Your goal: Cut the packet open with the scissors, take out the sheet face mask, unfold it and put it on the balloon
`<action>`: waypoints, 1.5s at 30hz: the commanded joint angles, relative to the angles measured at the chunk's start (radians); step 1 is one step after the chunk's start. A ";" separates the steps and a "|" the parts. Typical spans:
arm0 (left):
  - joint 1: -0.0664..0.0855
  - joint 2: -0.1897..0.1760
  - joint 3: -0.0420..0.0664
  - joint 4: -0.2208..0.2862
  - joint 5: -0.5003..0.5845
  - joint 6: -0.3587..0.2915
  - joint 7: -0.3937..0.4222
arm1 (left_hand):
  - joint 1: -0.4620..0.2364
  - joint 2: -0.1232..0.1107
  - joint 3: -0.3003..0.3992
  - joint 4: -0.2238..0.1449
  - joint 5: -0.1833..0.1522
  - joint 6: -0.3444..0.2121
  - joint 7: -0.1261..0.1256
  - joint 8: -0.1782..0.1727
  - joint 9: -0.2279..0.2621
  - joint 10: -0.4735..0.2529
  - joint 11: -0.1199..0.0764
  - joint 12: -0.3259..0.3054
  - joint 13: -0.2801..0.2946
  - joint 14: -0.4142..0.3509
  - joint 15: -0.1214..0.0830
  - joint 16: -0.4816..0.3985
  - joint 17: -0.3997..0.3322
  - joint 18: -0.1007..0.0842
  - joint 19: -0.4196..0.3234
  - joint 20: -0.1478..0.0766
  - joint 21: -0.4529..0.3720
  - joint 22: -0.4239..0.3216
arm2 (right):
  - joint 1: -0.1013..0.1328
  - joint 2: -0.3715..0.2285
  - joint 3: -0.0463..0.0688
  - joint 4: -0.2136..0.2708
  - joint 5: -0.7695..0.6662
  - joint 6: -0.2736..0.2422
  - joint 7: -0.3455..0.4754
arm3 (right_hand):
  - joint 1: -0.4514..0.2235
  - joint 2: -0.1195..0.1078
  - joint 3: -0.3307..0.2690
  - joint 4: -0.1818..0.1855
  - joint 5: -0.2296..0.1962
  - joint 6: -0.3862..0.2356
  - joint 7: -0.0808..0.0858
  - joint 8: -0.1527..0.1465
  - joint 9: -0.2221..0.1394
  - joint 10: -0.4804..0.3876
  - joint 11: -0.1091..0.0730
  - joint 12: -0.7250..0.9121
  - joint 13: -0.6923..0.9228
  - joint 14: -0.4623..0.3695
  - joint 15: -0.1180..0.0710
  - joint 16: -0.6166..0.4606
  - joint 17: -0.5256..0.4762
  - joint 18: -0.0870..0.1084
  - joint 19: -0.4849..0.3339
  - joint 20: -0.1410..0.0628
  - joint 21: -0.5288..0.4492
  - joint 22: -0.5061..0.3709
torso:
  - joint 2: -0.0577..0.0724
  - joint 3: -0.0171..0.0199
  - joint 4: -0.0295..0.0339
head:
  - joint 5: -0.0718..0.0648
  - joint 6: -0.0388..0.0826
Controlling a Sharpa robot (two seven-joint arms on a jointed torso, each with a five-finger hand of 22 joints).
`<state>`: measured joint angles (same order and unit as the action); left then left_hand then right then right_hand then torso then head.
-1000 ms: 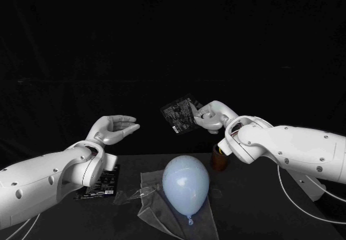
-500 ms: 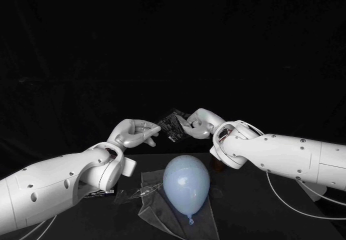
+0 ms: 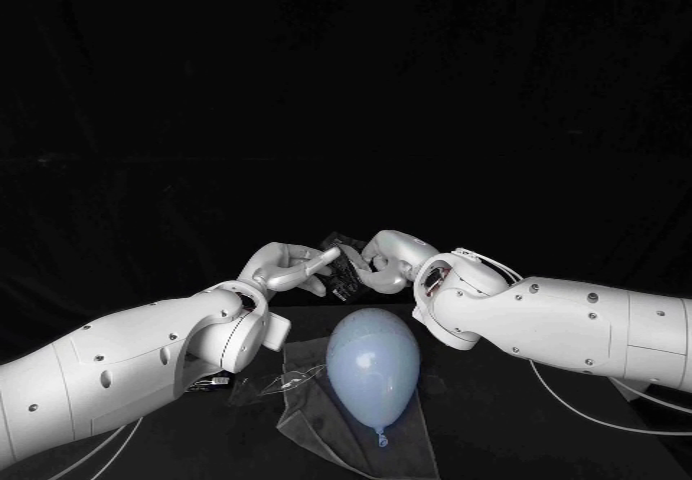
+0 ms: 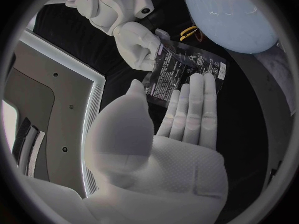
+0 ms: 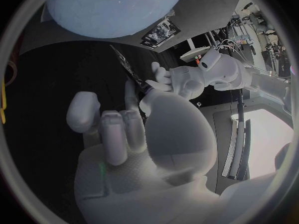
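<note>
Right hand (image 3: 387, 262) pinches one edge of the light, slippery, probably limp packet (image 4: 187, 67) aloft near the balloon (image 3: 372, 365), left hand (image 3: 289, 268) flat against its free edge, the likely hold, grasp impossible to tell

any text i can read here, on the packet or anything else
Black foil packet held by the right hand: white small print, too small to read.
Second dark packet lying on the black table: print blurred, unreadable.
Nothing else carries lettering.
</note>
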<state>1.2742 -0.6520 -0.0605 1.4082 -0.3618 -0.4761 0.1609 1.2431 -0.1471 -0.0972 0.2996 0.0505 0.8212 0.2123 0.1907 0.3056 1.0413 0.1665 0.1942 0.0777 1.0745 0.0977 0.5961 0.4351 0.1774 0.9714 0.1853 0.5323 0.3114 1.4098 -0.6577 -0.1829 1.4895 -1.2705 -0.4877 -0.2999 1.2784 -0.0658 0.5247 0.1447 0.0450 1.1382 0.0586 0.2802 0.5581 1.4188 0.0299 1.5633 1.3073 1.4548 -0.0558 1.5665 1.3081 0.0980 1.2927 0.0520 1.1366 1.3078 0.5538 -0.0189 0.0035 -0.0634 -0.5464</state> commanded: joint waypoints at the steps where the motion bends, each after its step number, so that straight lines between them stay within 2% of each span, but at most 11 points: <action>1: 0.001 0.008 0.001 -0.006 0.017 0.079 -0.093 | -0.013 -0.030 -0.014 0.001 0.001 -0.004 0.029 -0.003 -0.003 -0.010 0.003 -0.002 -0.001 -0.015 0.005 -0.010 0.002 -0.006 -0.013 0.005 -0.006 -0.001 | -0.001 0.001 0.001 0.017 -0.079 0.027 -0.036 | -0.002 0.011 0.089 -0.085 0.005 0.006 -0.011 0.005 0.001 0.150 -0.055 0.000 0.257 0.116 -0.020 0.004 0.263 0.000 0.008 0.000 0.005 0.034 | -0.001 -0.0004 0.0019 | -0.003 -0.003; 9: 0.002 0.012 0.001 0.001 -0.005 0.138 -0.188 | -0.081 -0.075 -0.051 0.003 0.003 0.031 0.018 0.021 0.005 0.019 -0.006 0.023 0.006 -0.024 0.000 -0.031 0.004 0.002 -0.026 0.013 -0.010 -0.005 | -0.004 0.004 0.001 0.027 -0.102 0.040 -0.051 | -0.003 0.011 0.091 -0.086 0.005 0.006 -0.011 0.006 0.001 0.150 -0.055 -0.001 0.257 0.116 -0.020 0.004 0.263 -0.001 0.011 0.000 0.009 0.036 | 0.000 -0.0016 0.0028 | -0.005 -0.009; 17: 0.002 0.012 0.001 0.005 -0.012 0.136 -0.222 | -0.109 -0.071 -0.048 0.002 0.003 0.061 0.003 0.048 0.014 0.052 -0.020 0.046 0.014 -0.011 -0.010 -0.040 0.008 0.005 -0.021 0.011 -0.008 -0.005 | -0.009 0.019 0.001 0.019 -0.115 0.067 -0.060 | -0.005 0.010 0.094 -0.088 0.005 0.006 -0.011 0.007 0.002 0.150 -0.055 -0.001 0.257 0.116 -0.020 0.004 0.263 -0.001 0.012 0.001 0.010 0.037 | 0.001 -0.0018 0.0026 | -0.005 -0.011; 23: 0.002 0.009 0.001 0.007 -0.025 0.114 -0.246 | -0.176 -0.014 -0.009 0.001 0.001 0.128 -0.037 0.110 0.036 0.138 -0.057 0.099 0.037 0.055 -0.044 -0.029 0.026 0.007 0.013 -0.005 0.013 0.002 | -0.014 0.030 0.001 0.003 -0.133 0.078 -0.084 | -0.007 0.008 0.100 -0.092 0.006 0.006 -0.011 0.008 0.003 0.150 -0.055 0.000 0.257 0.116 -0.020 0.004 0.263 -0.001 0.014 0.001 0.012 0.039 | 0.000 -0.0014 0.0028 | -0.006 -0.012; 27: 0.002 0.003 0.001 0.007 -0.056 0.097 -0.270 | -0.204 -0.018 -0.009 0.001 0.002 0.139 -0.050 0.140 0.046 0.162 -0.071 0.120 0.048 0.084 -0.057 -0.017 0.043 0.006 0.029 -0.018 0.033 0.012 | -0.016 0.034 0.001 -0.009 -0.165 0.084 -0.107 | -0.009 0.007 0.104 -0.094 0.006 0.007 -0.011 0.009 0.003 0.150 -0.055 0.001 0.258 0.116 -0.020 0.004 0.263 -0.002 0.017 0.001 0.017 0.041 | 0.000 -0.0011 0.0027 | -0.004 -0.015; 30: 0.002 -0.001 0.001 0.009 -0.085 0.083 -0.281 | -0.223 -0.031 -0.016 0.001 0.002 0.147 -0.059 0.160 0.053 0.177 -0.080 0.134 0.056 0.102 -0.065 -0.005 0.054 0.006 0.039 -0.025 0.048 0.020 | -0.017 0.039 0.001 -0.014 -0.209 0.108 -0.137 | -0.010 0.005 0.106 -0.096 0.006 0.007 -0.011 0.010 0.004 0.151 -0.056 0.002 0.259 0.116 -0.020 0.004 0.263 -0.003 0.020 0.002 0.021 0.044 | 0.000 -0.0014 0.0010 | -0.003 -0.017; 31: 0.002 -0.003 0.001 0.010 -0.094 0.080 -0.284 | -0.250 -0.045 -0.028 0.002 0.004 0.164 -0.071 0.185 0.063 0.205 -0.092 0.156 0.067 0.130 -0.078 0.017 0.068 0.007 0.053 -0.032 0.066 0.030 | -0.017 0.041 0.001 -0.016 -0.223 0.117 -0.147 | -0.011 0.004 0.109 -0.098 0.006 0.007 -0.012 0.011 0.004 0.151 -0.056 0.002 0.259 0.116 -0.020 0.004 0.263 -0.004 0.022 0.002 0.025 0.046 | 0.000 -0.0013 0.0011 | -0.003 -0.017; 37: 0.002 -0.009 0.001 0.016 -0.157 0.056 -0.307 | -0.267 -0.062 -0.039 0.002 0.005 0.158 -0.077 0.211 0.072 0.207 -0.098 0.173 0.079 0.132 -0.083 0.037 0.085 0.004 0.052 -0.039 0.089 0.045 | -0.019 0.061 0.001 -0.034 -0.304 0.170 -0.208 | -0.013 0.001 0.114 -0.103 0.007 0.007 -0.012 0.013 0.005 0.150 -0.056 0.000 0.258 0.116 -0.020 0.004 0.263 -0.006 0.027 0.002 0.031 0.050 | -0.001 -0.0009 0.0024 | -0.004 -0.019; 39: 0.002 -0.009 0.001 0.016 -0.178 0.049 -0.319 | -0.266 -0.038 -0.019 0.002 0.005 0.169 -0.092 0.253 0.088 0.231 -0.113 0.209 0.100 0.153 -0.097 0.080 0.112 0.004 0.056 -0.047 0.122 0.067 | -0.021 0.067 0.001 -0.037 -0.326 0.174 -0.221 | -0.013 0.001 0.115 -0.103 0.007 0.007 -0.012 0.013 0.005 0.150 -0.056 0.000 0.258 0.116 -0.020 0.004 0.263 -0.006 0.028 0.002 0.033 0.051 | -0.001 -0.0010 0.0022 | -0.004 -0.020; 41: 0.002 -0.008 0.001 0.016 -0.191 0.044 -0.329 | -0.265 -0.035 -0.016 0.001 0.005 0.168 -0.094 0.262 0.092 0.232 -0.115 0.216 0.105 0.153 -0.099 0.089 0.119 0.004 0.055 -0.048 0.131 0.073 | -0.022 0.073 0.001 -0.040 -0.341 0.175 -0.229 | -0.014 0.001 0.115 -0.103 0.007 0.007 -0.012 0.013 0.005 0.150 -0.056 0.001 0.258 0.116 -0.020 0.004 0.263 -0.006 0.028 0.002 0.033 0.051 | 0.000 -0.0010 0.0016 | -0.004 -0.021; 45: 0.002 -0.003 0.001 0.015 -0.209 0.041 -0.348 | -0.253 -0.021 0.014 0.001 0.004 0.153 -0.111 0.347 0.126 0.234 -0.130 0.289 0.153 0.154 -0.115 0.172 0.168 0.003 0.034 -0.059 0.209 0.129 | -0.024 0.087 0.001 -0.046 -0.371 0.179 -0.242 | -0.016 -0.001 0.121 -0.106 0.008 0.007 -0.012 0.014 0.005 0.150 -0.056 0.001 0.258 0.116 -0.020 0.004 0.263 -0.007 0.030 0.003 0.036 0.053 | -0.001 -0.0010 0.0018 | -0.004 -0.022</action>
<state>1.2748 -0.6587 -0.0605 1.4212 -0.5190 -0.4154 -0.1541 0.9910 -0.1775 -0.0864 0.3007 0.0556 0.9751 0.1017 0.5345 0.4296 1.2739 0.0403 0.4800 0.2285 1.2285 -0.0095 0.7644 0.6002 0.1703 1.0102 0.1244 0.7384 0.4380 1.3861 -0.5757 -0.1826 1.4449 -1.5627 -0.3427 -0.4964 1.2710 -0.0656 0.5385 0.1396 0.0485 1.1415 0.0554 0.2899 0.5620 1.4256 0.0232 1.5623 1.3078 1.4555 -0.0606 1.5673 1.3072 0.0974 1.3183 0.0557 1.1673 1.3082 0.5532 -0.0198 0.0056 -0.0675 -0.5677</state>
